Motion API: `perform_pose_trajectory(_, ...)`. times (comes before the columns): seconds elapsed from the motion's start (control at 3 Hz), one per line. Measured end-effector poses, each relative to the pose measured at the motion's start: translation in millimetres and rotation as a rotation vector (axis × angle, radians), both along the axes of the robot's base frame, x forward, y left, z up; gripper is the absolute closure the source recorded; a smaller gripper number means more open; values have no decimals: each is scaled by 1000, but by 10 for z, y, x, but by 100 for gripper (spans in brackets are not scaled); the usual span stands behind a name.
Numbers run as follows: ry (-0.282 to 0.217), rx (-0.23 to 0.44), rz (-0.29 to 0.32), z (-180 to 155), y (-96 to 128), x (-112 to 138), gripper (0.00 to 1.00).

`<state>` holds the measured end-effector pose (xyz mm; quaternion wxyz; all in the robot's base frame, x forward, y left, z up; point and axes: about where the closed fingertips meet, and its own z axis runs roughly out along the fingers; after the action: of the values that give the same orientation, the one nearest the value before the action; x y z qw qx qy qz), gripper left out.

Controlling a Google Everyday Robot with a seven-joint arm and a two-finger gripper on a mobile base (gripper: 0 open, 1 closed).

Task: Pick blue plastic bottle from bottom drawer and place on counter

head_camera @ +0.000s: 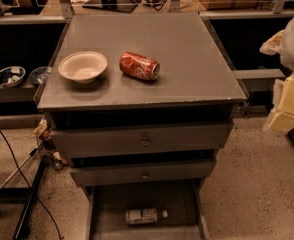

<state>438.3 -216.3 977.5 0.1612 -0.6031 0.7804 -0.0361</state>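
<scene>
Gripper (286, 109) right edge, cannot tell state | blue plastic bottle (142, 216) well below-left in bottom drawer (112, 204)

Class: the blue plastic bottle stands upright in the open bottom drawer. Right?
No: the camera view shows the blue plastic bottle lying on its side in the open bottom drawer. The gripper is at the right edge, beside the counter.

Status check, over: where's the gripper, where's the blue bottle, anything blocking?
Gripper far right, beside counter, clear of bottle. Blue plastic bottle on its side in open bottom drawer. Bowl and red can on counter, nothing over bottle.
</scene>
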Motion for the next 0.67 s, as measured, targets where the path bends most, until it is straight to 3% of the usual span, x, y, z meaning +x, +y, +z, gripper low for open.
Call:
perform_pose_trajectory(0.33,0,0,0,0,0,0,0)
perform_pose_trajectory(0.67,5,20,44,-134,81,-51,0)
